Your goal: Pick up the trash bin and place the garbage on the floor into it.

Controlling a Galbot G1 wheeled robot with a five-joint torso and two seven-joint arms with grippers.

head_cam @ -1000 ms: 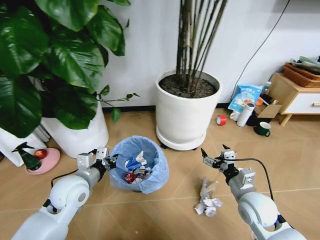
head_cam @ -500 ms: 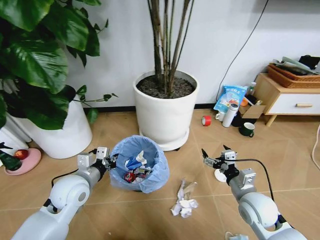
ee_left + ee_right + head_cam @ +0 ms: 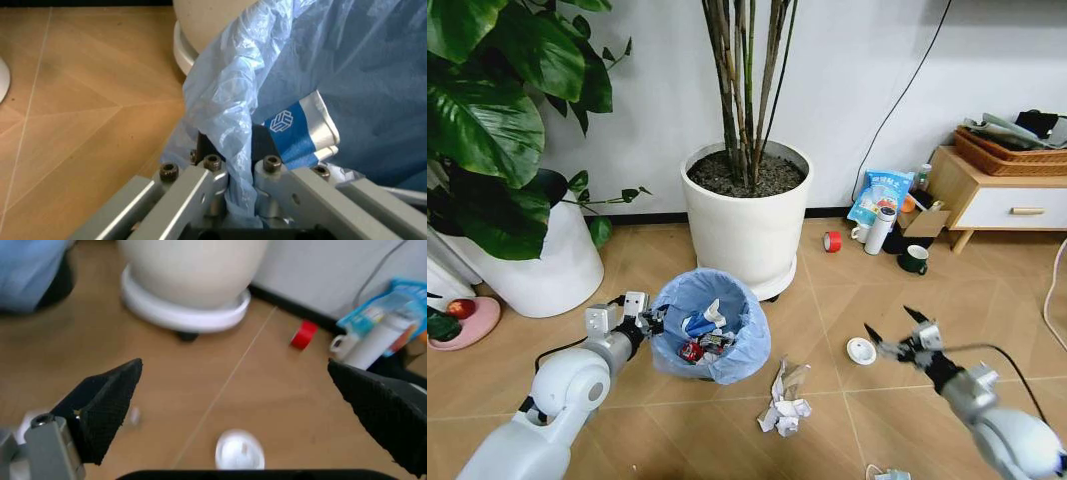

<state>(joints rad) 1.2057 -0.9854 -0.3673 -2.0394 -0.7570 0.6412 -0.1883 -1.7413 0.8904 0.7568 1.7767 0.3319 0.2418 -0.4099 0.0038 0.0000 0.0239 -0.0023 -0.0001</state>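
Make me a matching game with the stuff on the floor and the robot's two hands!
Things:
1. trash bin
2. white disc
3. crumpled paper
4. right gripper

Places or states:
A. jaws wide open, high above the floor
B. rim clamped by the left gripper, litter already inside
C. flat on the floor, right of the bin
D. lying on the floor in front of the bin

Pairs: 1-B, 2-C, 3-D, 4-A
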